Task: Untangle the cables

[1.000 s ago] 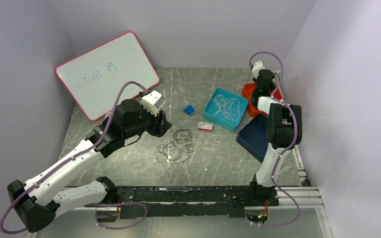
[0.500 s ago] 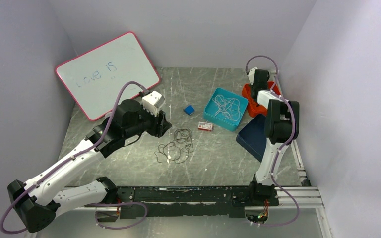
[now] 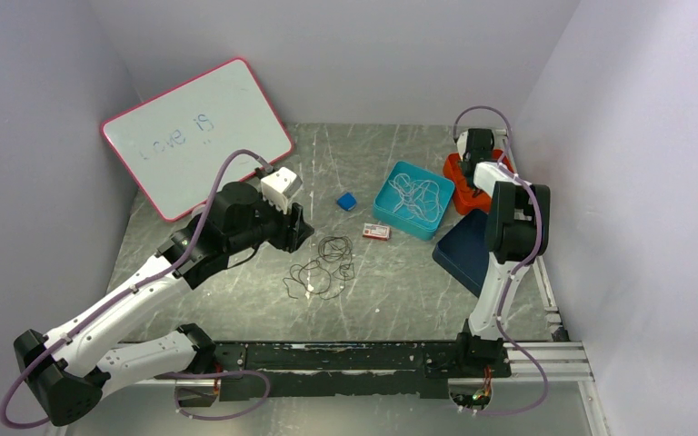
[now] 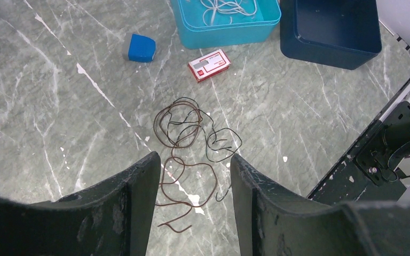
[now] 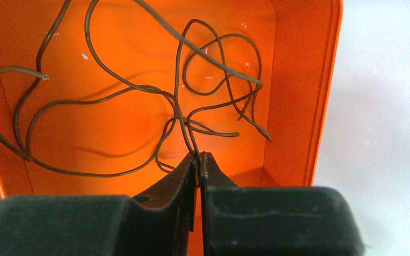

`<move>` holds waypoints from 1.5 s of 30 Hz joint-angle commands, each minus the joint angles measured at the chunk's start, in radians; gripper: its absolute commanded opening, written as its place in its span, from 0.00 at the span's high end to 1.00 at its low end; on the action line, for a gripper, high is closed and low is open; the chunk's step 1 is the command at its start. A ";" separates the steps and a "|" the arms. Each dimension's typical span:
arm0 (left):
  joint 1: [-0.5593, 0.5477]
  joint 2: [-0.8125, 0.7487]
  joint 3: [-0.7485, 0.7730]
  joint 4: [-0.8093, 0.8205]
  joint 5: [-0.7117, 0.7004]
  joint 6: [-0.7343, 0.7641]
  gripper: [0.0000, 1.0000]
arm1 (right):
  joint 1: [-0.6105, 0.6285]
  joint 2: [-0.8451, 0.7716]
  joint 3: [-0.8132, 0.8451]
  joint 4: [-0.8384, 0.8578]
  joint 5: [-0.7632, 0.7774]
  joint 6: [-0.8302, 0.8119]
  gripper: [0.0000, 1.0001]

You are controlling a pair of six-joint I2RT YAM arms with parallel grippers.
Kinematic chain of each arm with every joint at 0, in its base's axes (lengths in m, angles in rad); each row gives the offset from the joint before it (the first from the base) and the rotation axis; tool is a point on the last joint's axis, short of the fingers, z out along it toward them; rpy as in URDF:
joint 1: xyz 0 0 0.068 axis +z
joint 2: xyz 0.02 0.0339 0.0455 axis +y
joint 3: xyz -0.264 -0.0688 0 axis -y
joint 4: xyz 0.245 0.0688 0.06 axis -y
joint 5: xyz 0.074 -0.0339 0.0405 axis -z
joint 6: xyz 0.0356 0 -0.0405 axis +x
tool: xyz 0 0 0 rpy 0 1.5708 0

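Take the teal tray [image 4: 224, 36] as your landmark. The dark cables [image 4: 189, 138] lie as one loose tangle on the table [image 3: 236, 291], on the near-left side of the teal tray and apart from it, with brown loops and thinner black loops crossing each other. Your left gripper [image 4: 195, 160] hangs over this tangle with the jaws wide apart, and it holds nothing; in its wrist view the near loops of the tangle show in the gap between the two fingers. Some white cables [image 3: 415, 193] lie inside the teal tray. The orange tray [image 5: 299, 80] stands just beside the teal tray, on its right, and your right gripper [image 5: 197, 157] is down in it. Its jaws are closed together, and they pinch a brown cable [image 5: 184, 128] whose loops spread over the floor of the orange tray. A red-white box [image 4: 210, 64] lies just before the near wall of the teal tray, a blue block [image 4: 141, 48] lies near its left, and a navy tray [image 4: 328, 42] stands near its near-right side.
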 commanded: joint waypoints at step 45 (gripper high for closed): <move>0.005 0.098 -0.052 -0.265 -0.130 -0.355 0.42 | 0.218 -0.677 -0.297 0.028 -0.557 0.883 0.35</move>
